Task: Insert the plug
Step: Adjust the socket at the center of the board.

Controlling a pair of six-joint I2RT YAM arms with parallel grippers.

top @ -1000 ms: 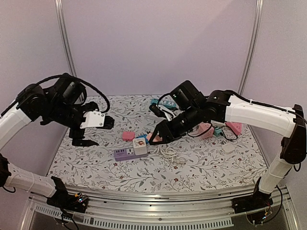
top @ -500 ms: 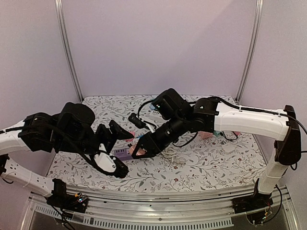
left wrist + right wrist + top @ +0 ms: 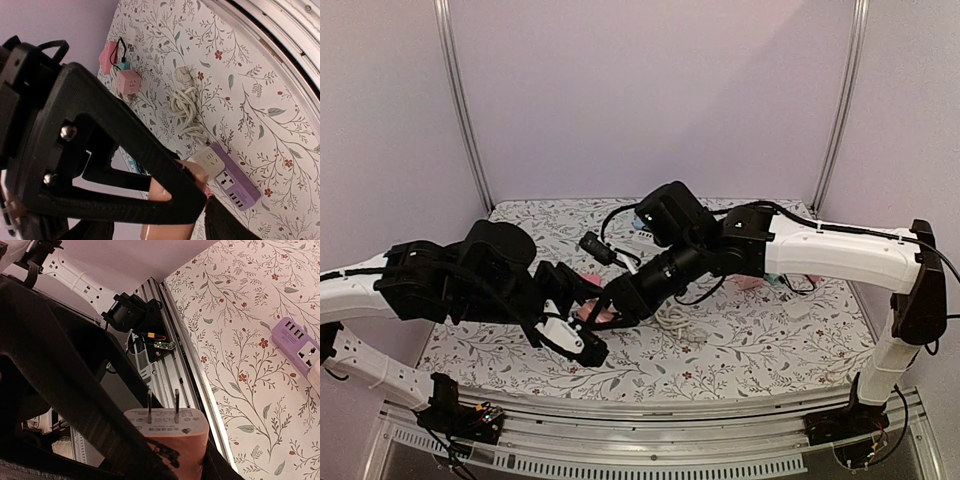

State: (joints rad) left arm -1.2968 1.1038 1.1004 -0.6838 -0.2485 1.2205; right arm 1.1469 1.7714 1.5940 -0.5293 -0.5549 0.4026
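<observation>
Top view: the right gripper (image 3: 605, 310) is closed on the pink plug (image 3: 167, 427), held at about 9 o'clock from the middle of the table (image 3: 770, 350). Right wrist view: the plug's two prongs (image 3: 149, 406) are bare and point to 12 o'clock in the frame. The purple strip (image 3: 235, 185) lies apart from the plug, at 2 o'clock of it. Left wrist view: the left gripper (image 3: 588, 322) has its jaws partly apart on either side of the plug's pink body, and whether they press on it cannot be told. The strip lies at 4 o'clock in this frame, with a coiled white cable (image 3: 185, 105) at 12 o'clock of it.
</observation>
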